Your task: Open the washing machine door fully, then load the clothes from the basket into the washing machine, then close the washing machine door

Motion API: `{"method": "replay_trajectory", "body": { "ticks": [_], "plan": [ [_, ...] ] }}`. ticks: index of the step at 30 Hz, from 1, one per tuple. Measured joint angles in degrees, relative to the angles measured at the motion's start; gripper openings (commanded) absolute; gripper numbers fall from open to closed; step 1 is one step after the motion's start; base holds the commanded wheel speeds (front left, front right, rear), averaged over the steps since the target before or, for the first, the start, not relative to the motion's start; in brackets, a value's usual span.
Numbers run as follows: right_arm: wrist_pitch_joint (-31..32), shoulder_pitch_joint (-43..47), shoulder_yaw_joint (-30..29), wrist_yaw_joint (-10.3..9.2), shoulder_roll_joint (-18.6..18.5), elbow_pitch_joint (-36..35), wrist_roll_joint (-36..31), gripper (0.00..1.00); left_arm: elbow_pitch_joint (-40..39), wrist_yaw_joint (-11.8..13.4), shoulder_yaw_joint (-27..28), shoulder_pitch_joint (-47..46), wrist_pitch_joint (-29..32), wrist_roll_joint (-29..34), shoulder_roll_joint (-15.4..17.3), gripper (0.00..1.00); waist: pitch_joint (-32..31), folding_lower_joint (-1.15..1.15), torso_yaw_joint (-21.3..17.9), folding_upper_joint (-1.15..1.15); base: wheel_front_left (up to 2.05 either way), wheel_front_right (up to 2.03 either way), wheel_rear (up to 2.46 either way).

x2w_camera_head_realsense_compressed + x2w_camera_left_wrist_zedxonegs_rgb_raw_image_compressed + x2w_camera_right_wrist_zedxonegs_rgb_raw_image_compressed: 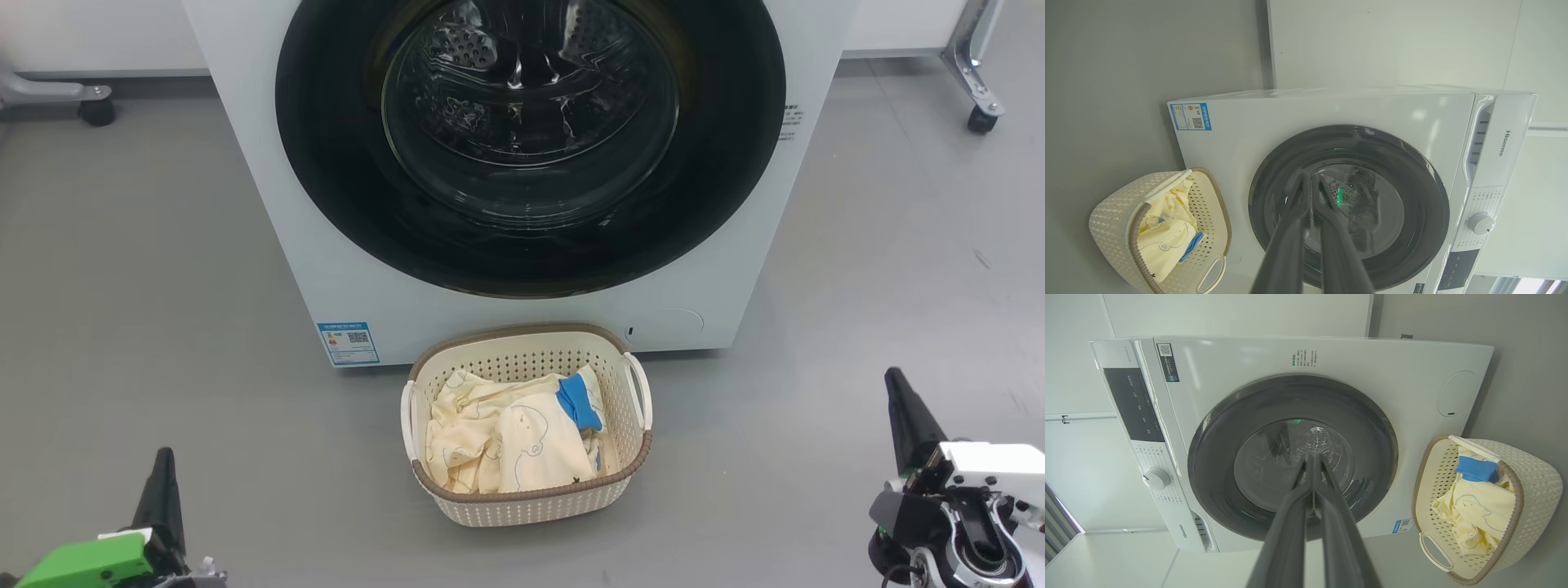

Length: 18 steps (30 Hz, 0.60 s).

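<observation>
The white washing machine [269,212] stands ahead with its round black door [326,163] closed flat against the front; the steel drum shows through the glass. On the floor just before it sits the cream basket [526,498] holding pale yellow clothes [498,445] with a blue band. My left gripper [166,457] is at the lower left, shut and empty, well short of the basket. At the lower right my right gripper [894,377] is shut and empty too. Both wrist views look along closed fingers [1306,183] [1312,459] at the door [1412,183] [1216,449]; the basket [1114,228] [1535,486] lies to the side.
Grey floor surrounds the machine. A wheeled frame leg [976,90] stands at the back right and another caster [96,106] at the back left. The machine's control knob [1480,223] and dark panel [1133,404] sit on its top strip.
</observation>
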Motion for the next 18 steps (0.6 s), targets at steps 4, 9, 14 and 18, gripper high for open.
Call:
{"method": "replay_trajectory", "body": {
  "ticks": [4, 9, 14, 18],
  "plan": [
    [0.0, 1.68, 0.08, 0.01, 1.12, 2.18, -0.02, 1.0, 2.13, 0.0, -0.36, 1.08, 0.0, 0.01, -0.91, 1.0, 0.0, 0.0, 0.0, 0.0, 0.0, 0.0, 0.0],
    [-0.09, 2.21, 0.03, 0.01, 1.19, 2.3, -0.02, 1.0, 2.25, 0.0, -0.36, 1.55, -0.33, 0.01, -1.1, 1.0, 0.04, 0.0, -0.01, 0.0, 0.0, 0.0, 0.0],
    [-0.58, 2.21, 0.03, 0.04, 1.19, 2.11, -0.12, 1.0, 2.18, -0.01, -0.37, 1.53, -0.87, 0.01, -1.1, 1.0, 0.14, 0.0, -0.01, 0.0, 0.0, 0.0, 0.0],
    [-0.6, 2.19, 0.07, 0.09, 1.19, 1.53, -0.13, 1.0, 2.04, -0.02, -0.44, 1.42, -1.35, 0.03, -1.1, 1.0, 0.24, 0.0, 0.0, 0.0, 0.0, 0.0, 0.0]
  ]
}}
